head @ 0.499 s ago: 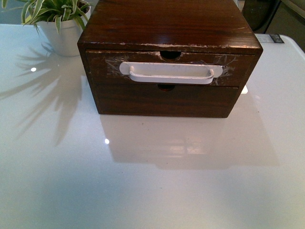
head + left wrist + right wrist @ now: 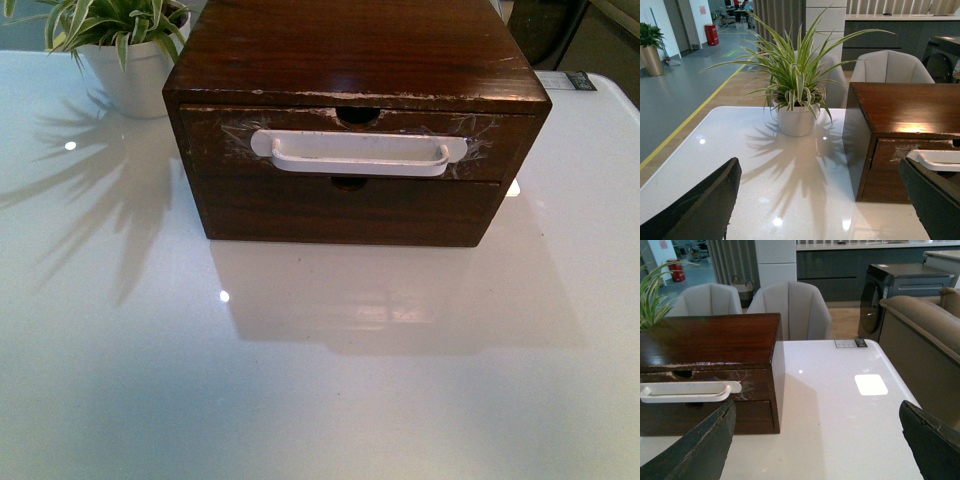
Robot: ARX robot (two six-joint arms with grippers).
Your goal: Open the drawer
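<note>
While the dark brown wooden drawer (image 2: 400, 122) sits shut, uppermost in its dark wooden chest (image 2: 350, 50) on the glossy white counter (image 2: 320, 380), the left tool (image 2: 818, 165) and right tool (image 2: 817, 406) gape empty; gripping the long white bar handle (image 2: 358, 152) mid-span should pull it straightest.

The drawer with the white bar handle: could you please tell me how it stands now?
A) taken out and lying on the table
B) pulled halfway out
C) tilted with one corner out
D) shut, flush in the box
D: in the front view the drawer sits with its front flush in the wooden box, and none of its inside shows.
</note>
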